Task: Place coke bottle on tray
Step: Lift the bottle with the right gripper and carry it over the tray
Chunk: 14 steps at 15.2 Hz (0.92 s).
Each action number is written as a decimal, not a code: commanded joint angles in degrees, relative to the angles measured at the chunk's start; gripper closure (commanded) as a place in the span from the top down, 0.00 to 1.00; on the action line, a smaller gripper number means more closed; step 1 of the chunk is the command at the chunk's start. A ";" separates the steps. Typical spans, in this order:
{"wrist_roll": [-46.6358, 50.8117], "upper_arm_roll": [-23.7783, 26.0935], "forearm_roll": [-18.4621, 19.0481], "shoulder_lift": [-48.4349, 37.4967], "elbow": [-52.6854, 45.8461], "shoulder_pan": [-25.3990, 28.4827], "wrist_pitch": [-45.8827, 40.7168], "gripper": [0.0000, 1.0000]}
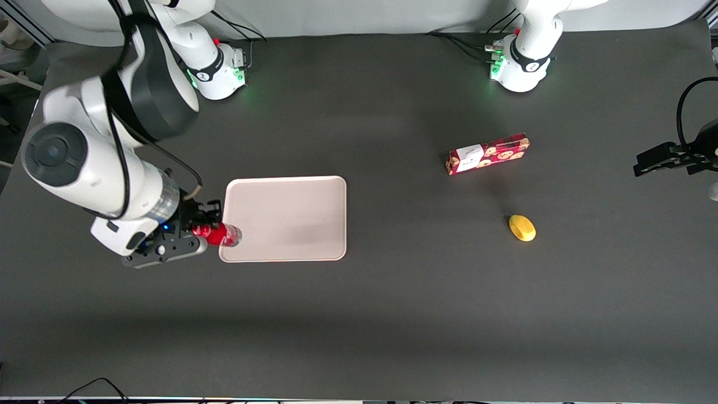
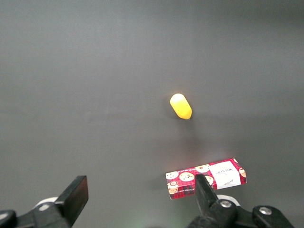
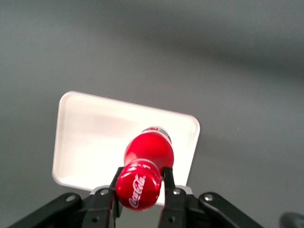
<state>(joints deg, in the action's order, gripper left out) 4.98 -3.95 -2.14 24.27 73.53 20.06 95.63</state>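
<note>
The coke bottle point(image 1: 219, 234) point(image 3: 148, 156) is small and red with a red cap and a clear base. My right gripper point(image 1: 205, 229) point(image 3: 140, 179) is shut on it just below the cap, one finger on each side. The bottle hangs above the tray's point(image 1: 291, 219) point(image 3: 95, 137) edge at the working arm's end, base pointing toward the tray. The tray is a large pale pinkish-white rectangle with rounded corners and a low rim, and nothing lies on it.
A long red cookie box point(image 1: 487, 154) point(image 2: 206, 177) with a white label lies toward the parked arm's end of the table. A yellow lemon-like object point(image 1: 522, 228) point(image 2: 181, 106) lies nearer to the front camera than the box.
</note>
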 commanded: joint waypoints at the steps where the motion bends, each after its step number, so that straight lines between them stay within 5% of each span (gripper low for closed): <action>1: -2.86 -0.18 -0.59 -14.59 30.13 -0.28 19.21 0.00; 8: -7.68 -0.79 0.38 -21.37 51.00 -1.51 32.94 0.00; 14: -8.49 -2.46 0.47 -19.62 52.42 -2.39 37.17 0.00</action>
<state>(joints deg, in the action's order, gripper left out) -2.12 -6.15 -2.02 5.42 124.52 18.16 129.83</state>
